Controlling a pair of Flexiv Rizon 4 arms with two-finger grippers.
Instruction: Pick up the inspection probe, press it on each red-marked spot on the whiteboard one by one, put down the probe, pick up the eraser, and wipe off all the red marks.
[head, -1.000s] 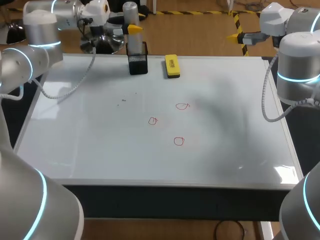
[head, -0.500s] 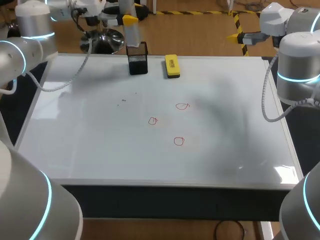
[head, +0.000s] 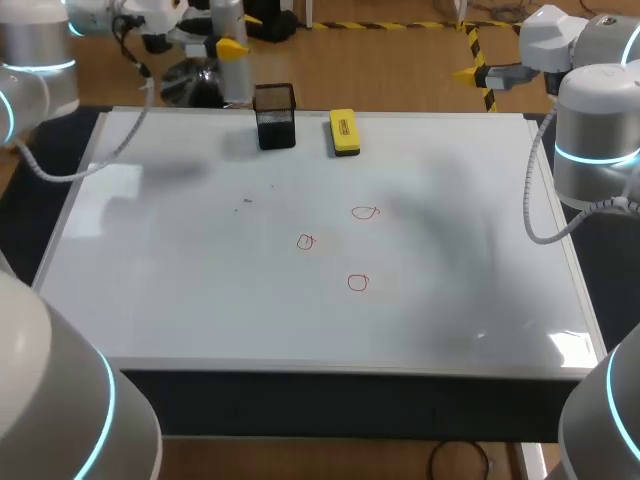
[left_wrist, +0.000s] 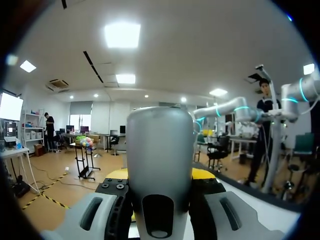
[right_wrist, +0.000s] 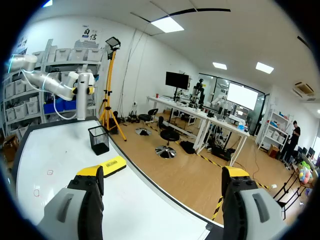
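Note:
My left gripper (head: 226, 47) hangs beyond the whiteboard's (head: 180, 290) far left edge, shut on the grey cylindrical probe (head: 230, 62), held upright just left of the black mesh holder (head: 275, 118). In the left wrist view the probe (left_wrist: 160, 155) fills the gap between the fingers (left_wrist: 206, 175). The yellow eraser (head: 344, 131) lies right of the holder. Three red marks (head: 366, 212) (head: 306, 241) (head: 358, 283) sit mid-board. My right gripper (head: 478, 72) stays open off the far right corner, empty in its own view (right_wrist: 162, 175).
From the right wrist view I see the holder (right_wrist: 99, 140) and eraser (right_wrist: 107, 166) along the board's far edge, with my left arm and the probe (right_wrist: 82, 97) beyond them. Faint grey smudges (head: 246, 200) lie left of the marks.
My left gripper has carried the probe from above the holder off to the left and slightly up. The right arm has not moved.

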